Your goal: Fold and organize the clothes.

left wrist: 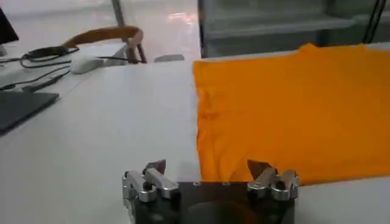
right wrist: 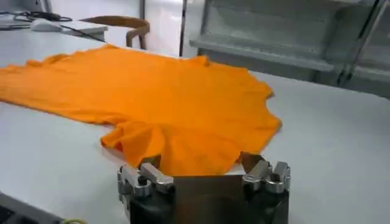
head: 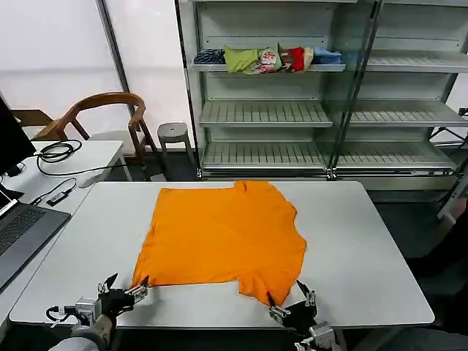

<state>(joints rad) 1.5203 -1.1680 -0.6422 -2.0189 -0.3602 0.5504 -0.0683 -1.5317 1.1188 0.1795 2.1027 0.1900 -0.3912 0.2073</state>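
Both pincers stand spread and empty, the left gripper (head: 126, 287) straddling the T-shirt's (head: 223, 234) near corner, the right gripper (head: 290, 298) just short of its rumpled sleeve, seemingly poised to pinch and fold.

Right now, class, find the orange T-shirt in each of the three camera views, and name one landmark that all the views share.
Head view: T-shirt spread flat mid-table.
Left wrist view: T-shirt just beyond the open left gripper.
Right wrist view: T-shirt just beyond the open right gripper.
Shared landmark: wooden chair behind the table.
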